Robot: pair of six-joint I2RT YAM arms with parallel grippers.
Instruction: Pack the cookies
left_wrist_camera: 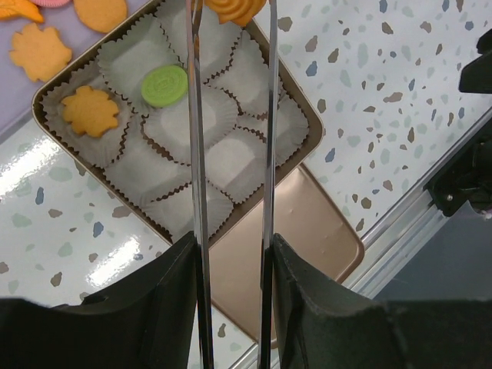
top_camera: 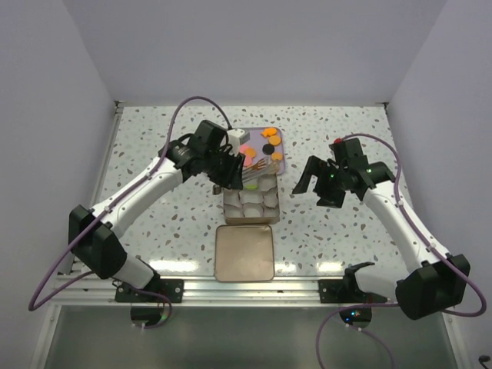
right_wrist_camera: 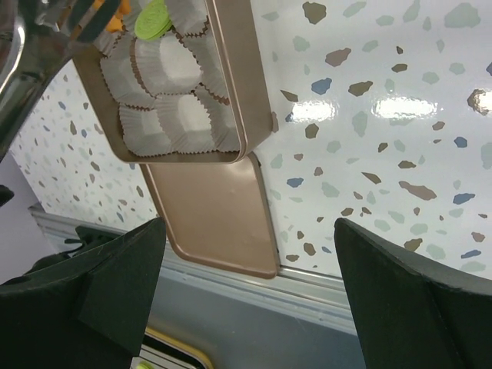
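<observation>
My left gripper (left_wrist_camera: 233, 242) is shut on a pair of metal tongs (left_wrist_camera: 194, 154), one blade against each finger. The tongs' tips pinch an orange swirl cookie (left_wrist_camera: 231, 9) above the far edge of the square tin (left_wrist_camera: 46, 115). White paper cups line the tin; one holds an orange flower cookie (left_wrist_camera: 91, 110), another a green cookie (left_wrist_camera: 164, 85). More cookies (top_camera: 269, 132), orange, pink and black, lie on a purple tray (top_camera: 278, 161) behind the tin (top_camera: 225, 204). My right gripper (top_camera: 315, 188) hangs open and empty to the tin's right, fingers (right_wrist_camera: 115, 269) wide apart.
The tin's flat rose-gold lid (top_camera: 244, 252) lies in front of the tin, near the table's front rail (top_camera: 254, 288). Speckled tabletop (top_camera: 154, 138) surrounds everything. Both arms flank the tin, the left one leaning over its back left corner.
</observation>
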